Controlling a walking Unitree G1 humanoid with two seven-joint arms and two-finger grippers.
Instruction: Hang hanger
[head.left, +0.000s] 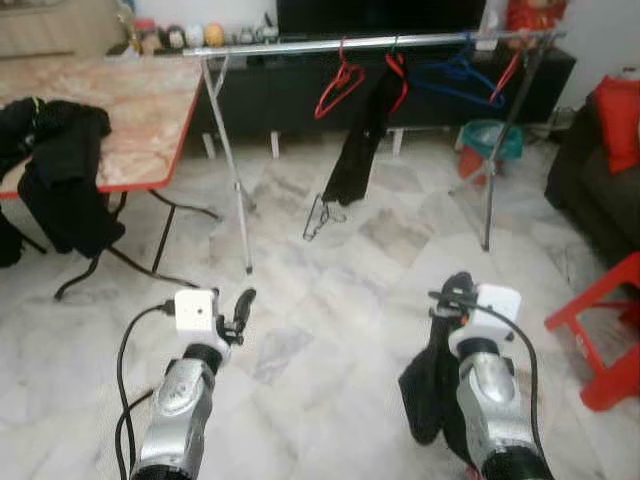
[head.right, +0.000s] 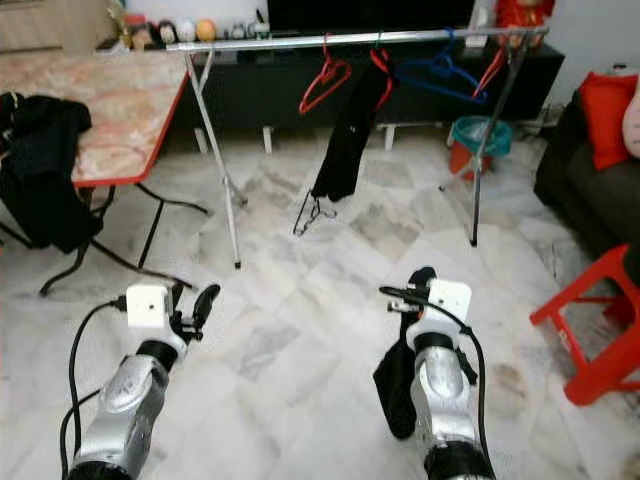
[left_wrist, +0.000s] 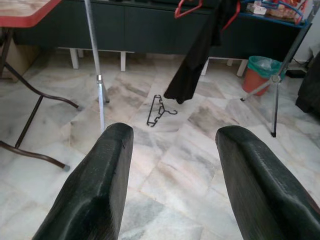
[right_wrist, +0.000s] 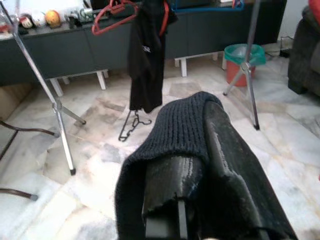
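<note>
While the left gripper (head.left: 243, 308) hangs low w/ fingers spread wide and nothing between them, the black hanger (head.left: 322, 217) lies flat on the marble floor (head.left: 330, 300) well ahead of it, just below the black garment (head.left: 360, 140) on the clothes rack (head.left: 370, 43). Right gripper (head.left: 452, 292) is clamped on a dark knitted cloth (right_wrist: 170, 135), further right and well apart from hanger.

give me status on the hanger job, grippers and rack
Left gripper open, empty. Right gripper shut on black knit garment. Black hanger on floor under rail, beside hanging black garment. Path clear.
</note>
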